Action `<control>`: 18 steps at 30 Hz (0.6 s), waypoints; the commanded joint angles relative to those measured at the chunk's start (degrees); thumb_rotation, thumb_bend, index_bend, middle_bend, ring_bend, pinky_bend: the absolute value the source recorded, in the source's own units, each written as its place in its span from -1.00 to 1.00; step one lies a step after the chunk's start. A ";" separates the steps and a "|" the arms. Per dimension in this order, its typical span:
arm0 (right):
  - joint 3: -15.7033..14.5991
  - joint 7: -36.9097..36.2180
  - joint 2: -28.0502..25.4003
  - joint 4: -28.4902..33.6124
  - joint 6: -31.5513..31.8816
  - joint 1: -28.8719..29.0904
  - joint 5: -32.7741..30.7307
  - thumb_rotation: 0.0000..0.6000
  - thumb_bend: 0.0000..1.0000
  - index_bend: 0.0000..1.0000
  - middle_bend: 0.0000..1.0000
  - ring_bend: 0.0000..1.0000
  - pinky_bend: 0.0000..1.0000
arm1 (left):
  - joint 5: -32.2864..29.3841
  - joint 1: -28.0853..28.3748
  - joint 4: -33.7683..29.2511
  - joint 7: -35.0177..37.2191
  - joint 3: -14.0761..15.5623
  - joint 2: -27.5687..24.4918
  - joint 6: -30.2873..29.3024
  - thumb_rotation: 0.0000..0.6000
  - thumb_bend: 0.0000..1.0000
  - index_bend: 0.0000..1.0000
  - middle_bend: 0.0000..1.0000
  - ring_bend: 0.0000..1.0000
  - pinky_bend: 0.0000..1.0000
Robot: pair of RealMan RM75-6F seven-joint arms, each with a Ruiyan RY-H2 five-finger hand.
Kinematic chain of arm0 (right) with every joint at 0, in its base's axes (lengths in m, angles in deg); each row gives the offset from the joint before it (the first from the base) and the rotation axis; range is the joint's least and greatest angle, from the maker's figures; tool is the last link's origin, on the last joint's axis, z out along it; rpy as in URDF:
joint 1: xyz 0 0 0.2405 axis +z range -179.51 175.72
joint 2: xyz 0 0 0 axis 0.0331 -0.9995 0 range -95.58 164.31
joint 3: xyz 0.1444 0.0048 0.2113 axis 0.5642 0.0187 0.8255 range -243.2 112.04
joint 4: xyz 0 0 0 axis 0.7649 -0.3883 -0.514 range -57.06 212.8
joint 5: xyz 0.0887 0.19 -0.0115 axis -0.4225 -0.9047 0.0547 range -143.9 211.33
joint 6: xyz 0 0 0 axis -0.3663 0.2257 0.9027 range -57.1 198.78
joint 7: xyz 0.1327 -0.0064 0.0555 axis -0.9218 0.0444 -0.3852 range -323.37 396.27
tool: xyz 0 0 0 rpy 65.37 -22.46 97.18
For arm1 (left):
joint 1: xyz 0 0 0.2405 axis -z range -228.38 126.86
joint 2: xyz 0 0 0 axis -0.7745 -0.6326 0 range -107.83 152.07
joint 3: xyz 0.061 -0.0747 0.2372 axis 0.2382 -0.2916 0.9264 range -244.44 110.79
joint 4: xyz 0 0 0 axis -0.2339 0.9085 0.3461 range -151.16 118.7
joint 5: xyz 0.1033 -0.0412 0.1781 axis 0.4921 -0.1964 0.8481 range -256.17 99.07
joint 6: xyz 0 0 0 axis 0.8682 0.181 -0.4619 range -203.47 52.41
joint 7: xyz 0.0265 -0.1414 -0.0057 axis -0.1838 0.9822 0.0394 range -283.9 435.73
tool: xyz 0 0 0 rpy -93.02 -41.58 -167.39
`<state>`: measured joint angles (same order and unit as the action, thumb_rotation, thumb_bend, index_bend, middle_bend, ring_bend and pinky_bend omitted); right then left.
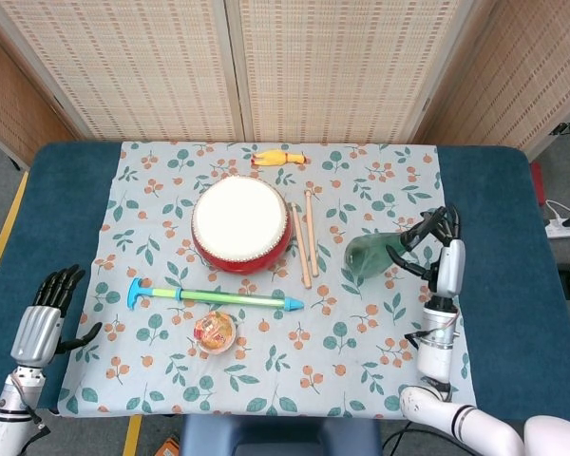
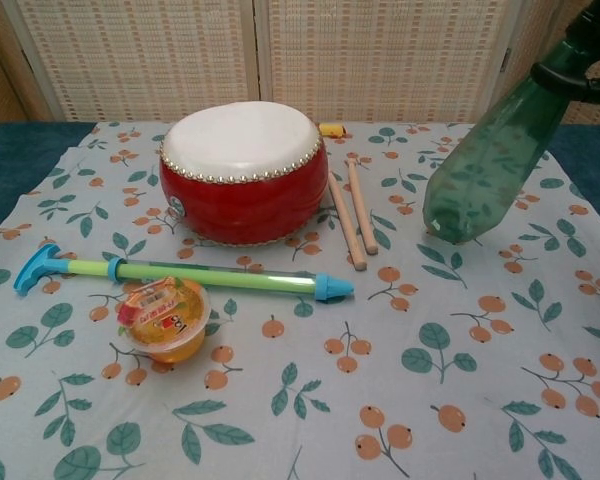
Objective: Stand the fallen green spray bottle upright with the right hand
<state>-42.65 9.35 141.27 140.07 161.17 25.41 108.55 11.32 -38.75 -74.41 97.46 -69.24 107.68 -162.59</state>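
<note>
Tablecloth (image 1: 266, 370) — left hand (image 1: 40, 323) head-view-only

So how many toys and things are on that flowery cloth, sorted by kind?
Drum: 1
Drumsticks: 2
Green spray bottle, tilted, gripped by the right hand: 1
Green and blue tube toy: 1
Jelly cup: 1
Yellow toy: 1
Total: 7
</note>
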 commanded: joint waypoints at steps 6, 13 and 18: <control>-0.22 20.58 -6.20 14.86 -4.46 -1.77 -5.60 1.00 -0.79 0.44 0.22 -0.41 -0.86 | 0.11 0.02 -0.28 0.24 0.17 -0.25 0.02 1.00 -0.55 -1.00 -1.00 -1.00 -0.99; 0.24 21.26 -6.53 16.54 -6.25 -1.76 -6.65 1.00 -0.77 0.44 0.22 -0.40 -0.86 | 0.09 0.00 0.04 0.57 0.18 -0.18 -0.11 1.00 -0.55 -1.00 -1.00 -1.00 -0.99; 0.38 20.92 -6.20 15.76 -6.41 -1.66 -6.25 1.00 -0.77 0.44 0.22 -0.40 -0.86 | 0.04 0.10 0.35 0.83 0.04 0.00 -0.23 1.00 -0.56 -1.00 -1.00 -1.00 -0.99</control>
<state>-42.29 30.31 135.04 155.85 154.79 23.74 102.26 11.37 -38.66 -74.07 98.29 -69.19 107.68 -162.82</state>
